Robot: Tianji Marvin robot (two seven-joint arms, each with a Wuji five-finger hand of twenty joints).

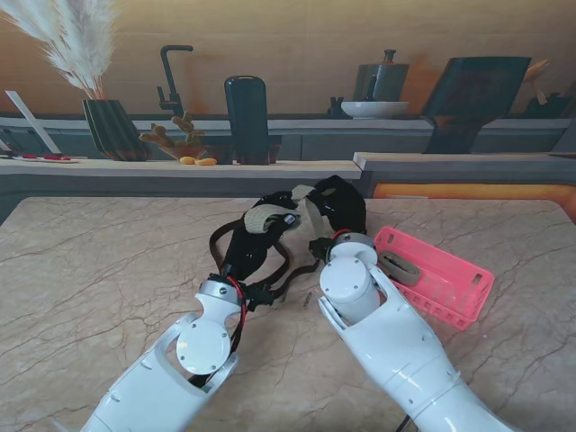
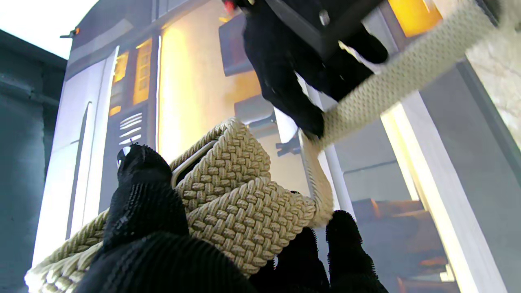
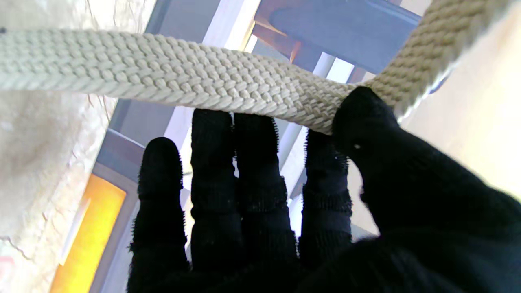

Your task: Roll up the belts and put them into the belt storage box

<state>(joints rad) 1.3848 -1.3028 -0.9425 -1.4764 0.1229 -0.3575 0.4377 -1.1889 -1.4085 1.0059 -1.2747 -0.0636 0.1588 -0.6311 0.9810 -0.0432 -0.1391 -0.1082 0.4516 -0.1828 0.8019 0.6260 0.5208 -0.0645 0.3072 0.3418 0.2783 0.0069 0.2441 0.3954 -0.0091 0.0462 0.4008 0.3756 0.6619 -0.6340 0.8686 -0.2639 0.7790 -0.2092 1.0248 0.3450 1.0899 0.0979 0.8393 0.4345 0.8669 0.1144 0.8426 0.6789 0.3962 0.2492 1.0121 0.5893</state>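
A beige woven belt (image 1: pixel 270 219) is held up over the table's middle, between both black-gloved hands. My left hand (image 1: pixel 245 245) is shut on its rolled end, a coil of several turns (image 2: pixel 240 199) with a metal buckle bar showing. My right hand (image 1: pixel 340 209) pinches the free strap (image 3: pixel 211 83) between thumb and fingers; the strap runs taut from the coil to it (image 2: pixel 399 73). A dark brown belt (image 1: pixel 270 270) lies looped on the table under my left hand. The pink storage box (image 1: pixel 441 279) stands to the right and holds one rolled belt (image 1: pixel 400 268).
A small dark object (image 1: pixel 306 300) lies on the marble table (image 1: pixel 99 270) between my forearms. A ledge (image 1: pixel 135 166) with a vase, a dark bottle and small fruit runs along the far edge.
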